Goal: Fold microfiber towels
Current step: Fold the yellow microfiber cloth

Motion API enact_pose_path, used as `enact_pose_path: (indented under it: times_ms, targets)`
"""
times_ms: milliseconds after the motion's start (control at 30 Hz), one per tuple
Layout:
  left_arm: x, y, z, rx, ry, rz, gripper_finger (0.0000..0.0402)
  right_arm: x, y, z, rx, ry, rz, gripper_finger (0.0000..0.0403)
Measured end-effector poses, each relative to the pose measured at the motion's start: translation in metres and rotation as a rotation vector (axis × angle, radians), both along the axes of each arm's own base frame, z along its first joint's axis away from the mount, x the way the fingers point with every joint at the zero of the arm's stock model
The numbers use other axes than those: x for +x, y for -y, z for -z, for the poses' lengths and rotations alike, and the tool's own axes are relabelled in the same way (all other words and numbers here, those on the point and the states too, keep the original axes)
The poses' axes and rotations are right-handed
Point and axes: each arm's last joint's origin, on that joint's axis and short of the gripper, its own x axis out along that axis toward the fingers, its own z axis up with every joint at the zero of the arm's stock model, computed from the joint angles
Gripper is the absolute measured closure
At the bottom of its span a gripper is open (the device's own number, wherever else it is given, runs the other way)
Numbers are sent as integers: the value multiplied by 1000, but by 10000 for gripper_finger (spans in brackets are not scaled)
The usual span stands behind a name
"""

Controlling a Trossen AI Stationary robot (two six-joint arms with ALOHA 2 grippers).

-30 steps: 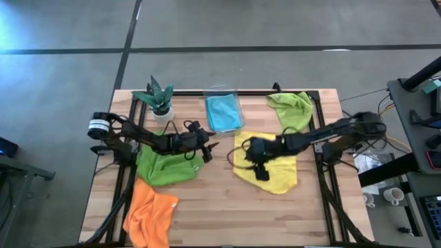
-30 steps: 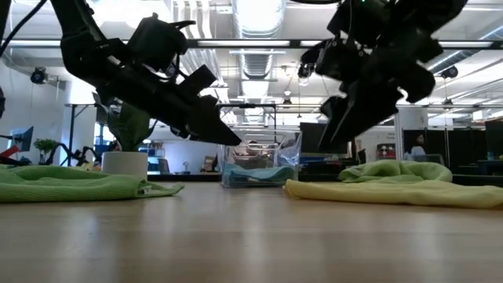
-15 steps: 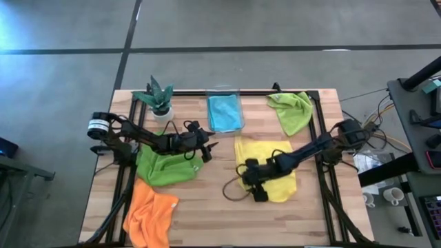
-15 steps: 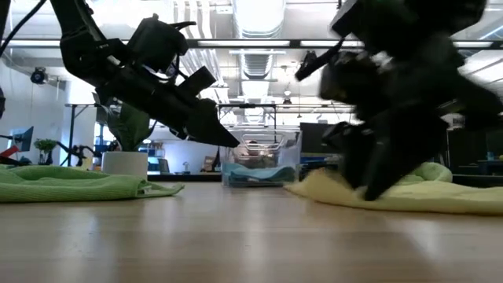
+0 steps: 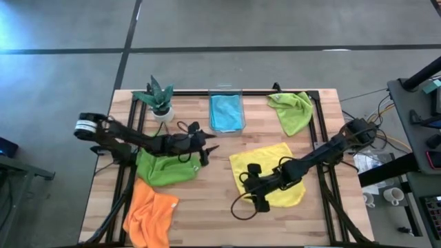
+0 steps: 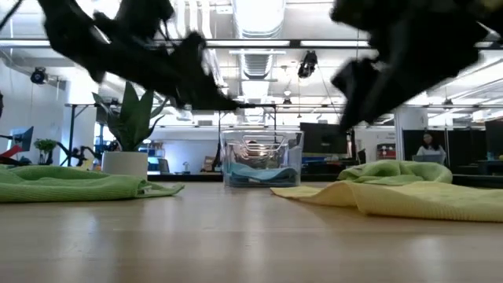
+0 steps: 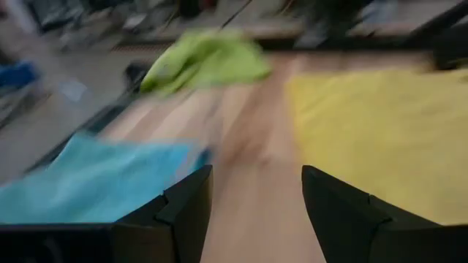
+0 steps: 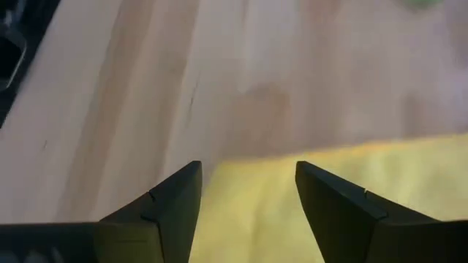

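Right gripper (image 5: 253, 195) low over yellow towel (image 5: 272, 172) edge, fingers spread, nothing pinched; left gripper (image 5: 207, 149) spread, rising; risk: closing short, grabbing bare table (image 5: 207, 207).

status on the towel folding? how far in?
Done: blue towel lies in the clear bin. In hand: the open right gripper is over the spread yellow towel. Left: lime green towel, darker green towel and orange towel lie rumpled. Left gripper rises open.

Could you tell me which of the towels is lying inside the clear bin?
The blue towel; it alone lies in the clear bin, while the others lie on the tabletop.
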Motion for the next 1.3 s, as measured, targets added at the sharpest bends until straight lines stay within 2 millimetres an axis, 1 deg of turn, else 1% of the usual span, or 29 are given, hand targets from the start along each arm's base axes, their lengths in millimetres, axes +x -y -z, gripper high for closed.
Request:
enact_pose_path:
  times_ms: [100,200,367,433,500,600,667,767,900,1100,1200,1300]
  targets:
    - [-8,28,-22,-7,94,99,207,9,1,-15,-69,41,18,183]
    - [-19,59,-35,-20,139,190,207,20,3,-30,-75,84,18,183]
    - [-37,109,-40,-122,169,372,207,37,5,-59,-99,180,-14,183]
    - [-45,125,-41,-152,171,432,207,43,5,-71,-109,220,-28,183]
    - [-51,136,-41,-172,168,475,207,47,5,-79,-112,245,-31,183]
    - [-56,144,-41,-177,166,509,207,53,10,-89,-106,274,-10,183]
    - [-57,147,-41,-225,167,514,207,57,17,-92,-106,282,13,183]
    - [-58,148,-41,-326,165,506,207,62,31,-92,-108,292,60,183]
    - [-58,149,-40,-402,155,504,207,67,48,-91,-127,290,96,180]
    - [-58,148,-40,-406,166,499,207,68,54,-92,-216,296,121,150]
    - [-58,148,-40,-387,165,501,207,68,58,-96,-231,253,129,130]
    - [-58,148,-40,-386,163,499,207,68,67,-103,-256,205,183,115]
